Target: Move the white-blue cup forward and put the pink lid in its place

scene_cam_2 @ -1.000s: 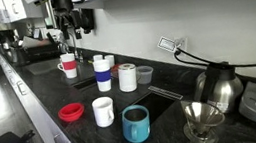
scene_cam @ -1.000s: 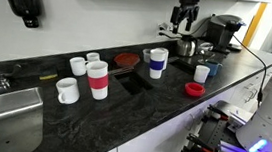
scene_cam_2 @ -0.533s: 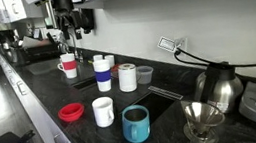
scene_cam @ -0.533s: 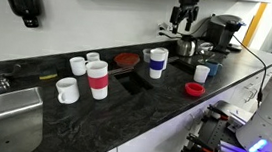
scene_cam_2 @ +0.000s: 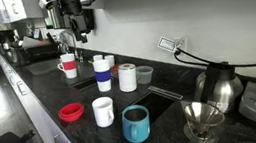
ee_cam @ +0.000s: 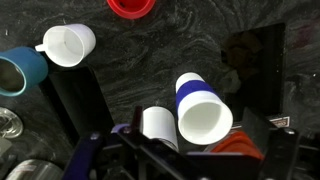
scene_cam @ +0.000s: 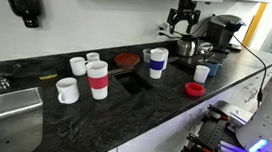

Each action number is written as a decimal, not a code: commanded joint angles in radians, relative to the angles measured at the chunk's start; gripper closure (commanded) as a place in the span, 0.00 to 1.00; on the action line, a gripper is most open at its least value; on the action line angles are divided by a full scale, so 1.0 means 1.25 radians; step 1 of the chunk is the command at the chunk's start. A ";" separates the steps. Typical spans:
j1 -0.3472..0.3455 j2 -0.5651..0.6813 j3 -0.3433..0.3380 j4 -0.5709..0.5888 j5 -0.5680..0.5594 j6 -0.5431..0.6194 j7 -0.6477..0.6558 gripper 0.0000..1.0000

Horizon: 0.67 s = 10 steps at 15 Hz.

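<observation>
The white-blue cup (scene_cam: 157,62) stands upright at the back of the black counter, beside a white cup; it also shows in an exterior view (scene_cam_2: 102,73) and from above in the wrist view (ee_cam: 200,105). The pink lid (scene_cam: 194,89) lies near the counter's front edge, also seen in an exterior view (scene_cam_2: 70,112) and at the top of the wrist view (ee_cam: 132,7). My gripper (scene_cam: 185,17) hangs high above the counter, well above the cup, also in an exterior view (scene_cam_2: 80,23). Its fingers stand wide apart and empty in the wrist view (ee_cam: 183,150).
A red-band cup (scene_cam: 97,80), white mugs (scene_cam: 67,90), a dark-red disc (scene_cam: 128,59) and a small blue cup (scene_cam: 203,73) share the counter. A kettle (scene_cam: 186,46) and a coffee machine (scene_cam: 221,32) stand at the back, and a sink (scene_cam: 2,113) at one end. A metal dripper (scene_cam_2: 204,121) stands near the teal cup (scene_cam_2: 135,123).
The gripper has shifted slightly lower above the counter. The cups and the lid have not moved.
</observation>
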 commanded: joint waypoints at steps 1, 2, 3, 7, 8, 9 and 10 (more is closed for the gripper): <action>-0.021 0.026 0.016 -0.020 0.039 0.029 0.102 0.00; -0.014 0.017 0.009 -0.010 0.022 0.007 0.056 0.00; -0.014 0.025 0.011 -0.016 0.026 0.012 0.077 0.00; -0.014 0.028 0.013 -0.017 0.027 0.017 0.096 0.00; -0.014 0.028 0.013 -0.017 0.027 0.017 0.096 0.00; -0.014 0.028 0.013 -0.017 0.027 0.017 0.097 0.00; -0.014 0.028 0.013 -0.017 0.027 0.017 0.097 0.00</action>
